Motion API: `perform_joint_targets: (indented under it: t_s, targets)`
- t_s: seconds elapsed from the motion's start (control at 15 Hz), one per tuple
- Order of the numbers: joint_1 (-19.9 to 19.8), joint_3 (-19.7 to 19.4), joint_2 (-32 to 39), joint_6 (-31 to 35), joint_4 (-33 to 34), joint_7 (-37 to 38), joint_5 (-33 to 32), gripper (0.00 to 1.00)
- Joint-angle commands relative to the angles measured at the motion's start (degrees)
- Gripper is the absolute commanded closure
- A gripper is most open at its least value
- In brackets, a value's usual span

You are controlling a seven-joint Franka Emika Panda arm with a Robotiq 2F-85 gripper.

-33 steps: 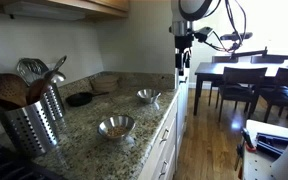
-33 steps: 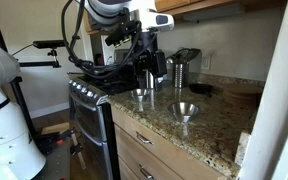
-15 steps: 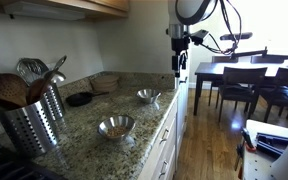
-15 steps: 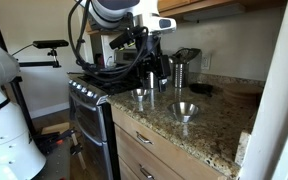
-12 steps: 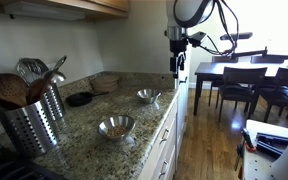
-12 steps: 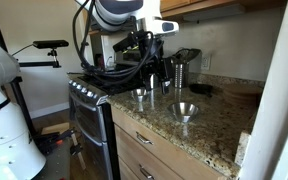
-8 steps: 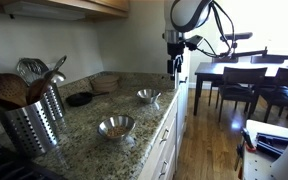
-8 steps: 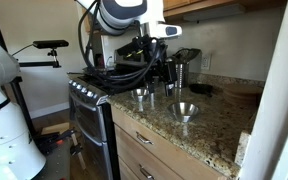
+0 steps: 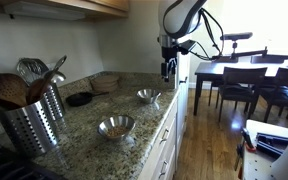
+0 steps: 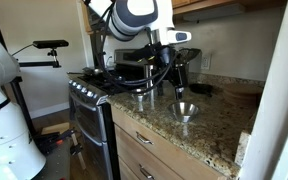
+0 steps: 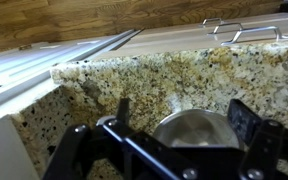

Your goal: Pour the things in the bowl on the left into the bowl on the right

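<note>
Two steel bowls stand on the speckled granite counter [image 9: 84, 135]. One bowl [image 9: 116, 126] is nearer the utensil holder and also shows in an exterior view [image 10: 142, 95]. The other bowl [image 9: 148, 96] is near the counter's end and shows in both exterior views [image 10: 185, 110]. My gripper [image 9: 168, 70] hangs above this second bowl [image 11: 196, 128], which sits between the spread fingers in the wrist view. The gripper [image 11: 184, 120] is open and empty, and it also shows in an exterior view [image 10: 179, 84]. The first bowl holds small brownish things, and the second looks empty.
A steel utensil holder [image 9: 32, 115] with wooden spoons stands at one end of the counter, a dark dish [image 9: 79, 99] by the wall. A stove [image 10: 89, 92] adjoins the counter. A metal canister [image 10: 182, 68] stands behind the bowls. A dining table with chairs [image 9: 246, 82] is beyond.
The gripper has moved a short way to above the bowl near the counter's end, and has come down a little. The bowls have not moved.
</note>
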Motion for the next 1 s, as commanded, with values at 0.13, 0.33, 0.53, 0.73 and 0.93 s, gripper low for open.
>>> perform_joint_targets:
  t_s: [0.13,0.33,0.53,0.73,0.93]
  targets:
    - [0.3,0.03,5.82,1.16,5.36,-0.45,1.42,0.0]
    - [0.34,0.32,8.42,1.19,7.74,-0.85,2.14,0.0]
    - [0.37,0.81,11.09,1.56,9.84,-1.33,3.03,0.0]
    - [0.29,1.22,13.5,1.87,11.68,-1.86,3.55,0.0]
    - [0.22,1.84,14.74,1.26,13.08,-3.3,4.5,0.0]
